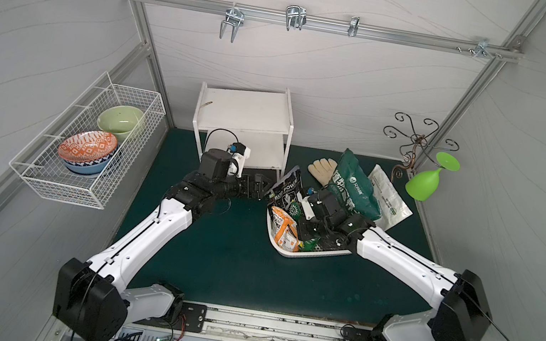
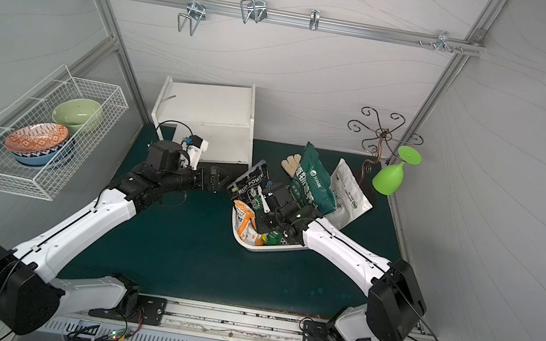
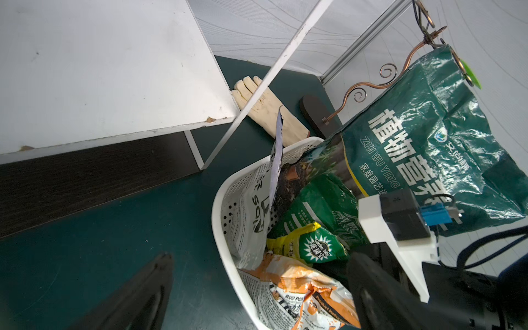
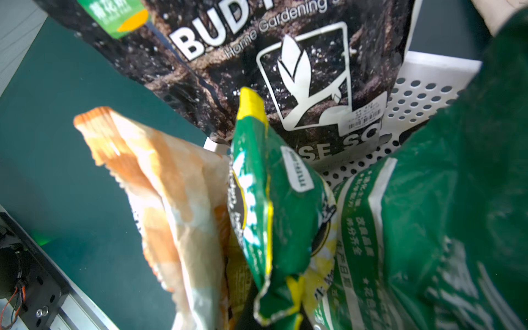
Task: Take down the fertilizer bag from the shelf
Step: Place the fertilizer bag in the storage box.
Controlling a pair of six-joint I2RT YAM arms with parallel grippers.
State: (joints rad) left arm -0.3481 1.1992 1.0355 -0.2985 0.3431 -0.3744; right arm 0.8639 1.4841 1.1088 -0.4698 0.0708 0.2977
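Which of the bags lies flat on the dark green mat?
The white plastic bag with small green print, beside the copper wire stand; the rest stand upright.

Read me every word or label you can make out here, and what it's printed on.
"BUD POWER": black soil bag.
"Home Gardening": same bag, right wrist view.
"植物营养", "ZHI WU YING": dark green bag.
"BUD PO", cut off: orange bag.
Too small or blurred to read: small green-and-yellow bag, white pouch.
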